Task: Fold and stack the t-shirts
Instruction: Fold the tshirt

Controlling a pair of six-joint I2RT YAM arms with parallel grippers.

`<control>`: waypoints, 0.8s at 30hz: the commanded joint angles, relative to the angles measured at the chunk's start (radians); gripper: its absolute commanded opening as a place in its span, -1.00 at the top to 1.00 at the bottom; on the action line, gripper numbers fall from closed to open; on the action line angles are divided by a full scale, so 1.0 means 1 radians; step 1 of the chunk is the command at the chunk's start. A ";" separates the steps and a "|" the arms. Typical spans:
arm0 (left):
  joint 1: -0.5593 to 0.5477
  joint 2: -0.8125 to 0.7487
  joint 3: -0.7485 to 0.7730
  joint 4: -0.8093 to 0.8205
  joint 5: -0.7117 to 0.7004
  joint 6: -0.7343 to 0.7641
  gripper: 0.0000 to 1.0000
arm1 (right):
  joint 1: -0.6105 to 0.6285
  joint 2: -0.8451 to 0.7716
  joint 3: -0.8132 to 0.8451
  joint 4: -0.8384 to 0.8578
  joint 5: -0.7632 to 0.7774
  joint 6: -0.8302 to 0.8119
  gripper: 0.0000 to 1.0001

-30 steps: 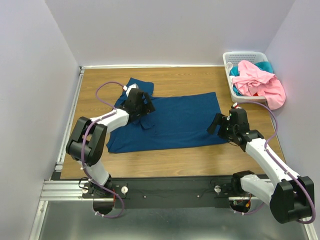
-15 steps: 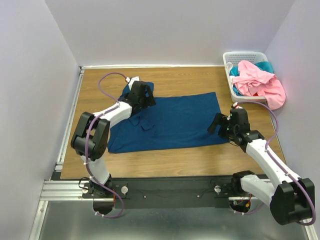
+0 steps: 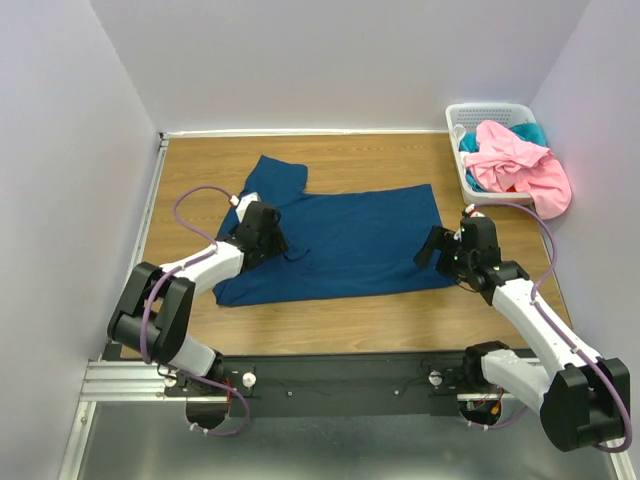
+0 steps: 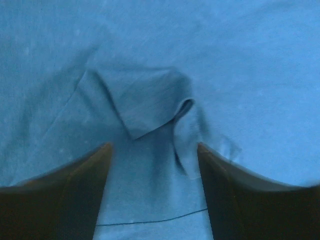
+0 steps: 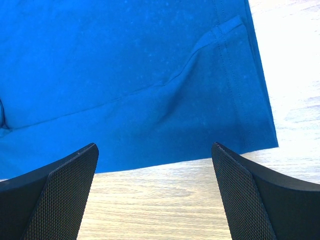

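A wooden surface (image 3: 380, 310) was covered at its middle by a dark blue t-shirt (image 3: 350, 235), laid flat. A pink t-shirt (image 3: 515, 160) and a teal t-shirt (image 3: 530, 130) were heaped in a white basket (image 3: 490, 108). The left gripper (image 4: 152, 150) was seen spread apart astride a small crease, the right gripper (image 5: 155, 150) spread apart over the hem corner
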State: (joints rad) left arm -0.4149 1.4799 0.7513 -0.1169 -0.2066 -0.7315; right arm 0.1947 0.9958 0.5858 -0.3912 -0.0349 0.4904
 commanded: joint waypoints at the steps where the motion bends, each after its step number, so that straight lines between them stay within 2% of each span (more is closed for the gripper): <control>1: -0.002 0.043 0.008 0.010 -0.025 -0.028 -0.31 | -0.001 -0.008 -0.015 0.014 -0.023 -0.016 -1.00; 2: -0.001 0.054 0.010 0.013 -0.028 -0.031 -0.19 | -0.001 -0.009 -0.017 0.015 -0.026 -0.016 -1.00; 3: 0.004 0.063 0.013 0.014 -0.031 -0.032 -0.20 | -0.001 -0.013 -0.015 0.015 -0.026 -0.016 -1.00; 5: 0.008 0.082 0.017 0.017 -0.034 -0.035 -0.06 | -0.001 -0.016 -0.018 0.015 -0.026 -0.016 -1.00; 10: 0.025 0.109 0.023 0.022 -0.047 -0.037 0.03 | -0.001 -0.009 -0.018 0.015 -0.026 -0.016 -1.00; 11: 0.027 0.111 0.025 0.023 -0.047 -0.039 0.09 | 0.000 -0.008 -0.018 0.015 -0.026 -0.016 -1.00; 15: 0.030 0.114 0.036 0.022 -0.053 -0.039 0.10 | 0.000 -0.005 -0.018 0.015 -0.022 -0.015 -1.00; 17: 0.030 0.114 0.043 0.019 -0.053 -0.039 0.21 | -0.001 -0.005 -0.017 0.015 -0.022 -0.015 -1.00; 24: 0.028 0.109 0.062 0.005 -0.053 -0.037 0.22 | 0.000 0.003 -0.017 0.017 -0.020 -0.015 -1.00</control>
State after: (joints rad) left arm -0.3920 1.5799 0.7853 -0.1024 -0.2245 -0.7612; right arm 0.1947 0.9958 0.5804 -0.3893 -0.0441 0.4881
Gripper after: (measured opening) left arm 0.393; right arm 0.998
